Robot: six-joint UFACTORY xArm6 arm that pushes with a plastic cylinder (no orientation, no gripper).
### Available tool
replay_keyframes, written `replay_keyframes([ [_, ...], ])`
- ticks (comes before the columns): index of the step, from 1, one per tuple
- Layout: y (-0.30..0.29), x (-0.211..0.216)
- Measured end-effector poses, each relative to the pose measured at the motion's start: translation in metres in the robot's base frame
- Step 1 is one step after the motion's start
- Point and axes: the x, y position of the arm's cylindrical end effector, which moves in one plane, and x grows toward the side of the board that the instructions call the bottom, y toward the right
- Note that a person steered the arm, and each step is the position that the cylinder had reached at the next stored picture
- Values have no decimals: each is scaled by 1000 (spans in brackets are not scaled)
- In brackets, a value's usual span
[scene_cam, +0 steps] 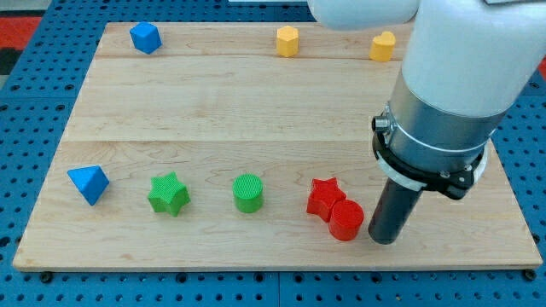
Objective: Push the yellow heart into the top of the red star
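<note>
Pale wood fills most of my view: the board (pixel 256 111) lies on a blue perforated table (pixel 34 102) that shows around its edges. Next in bulk is my arm (pixel 456 94), a white and grey column coming down from the view's top right and covering part of the board's right side. It narrows to the dark rod, and my tip (pixel 384 240) sits on the wood near the view's bottom right, just beside the red cylinder (pixel 346 220) on its right. There is no hand to open or close here, only the bare rod, and it holds nothing.

The red star (pixel 324 196) lies touching the red cylinder, up and to its left. Further toward the view's left in that same row sit the green cylinder (pixel 247 193), the green star (pixel 169 194) and a blue block (pixel 89 183) with a pointed, wedge-like shape.

The yellow heart (pixel 383 46) is at the view's top, near the board's far edge and close against the side of my arm, well apart from the red star. To its left stands a yellow hexagonal block (pixel 287 41), and far off at the view's top left a second blue block (pixel 145 37), faceted.
</note>
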Motion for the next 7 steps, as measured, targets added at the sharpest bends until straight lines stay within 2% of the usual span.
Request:
replay_keyframes([
  [2, -59, -7],
  [4, -59, -47],
  [5, 5, -81],
  [7, 137, -244],
])
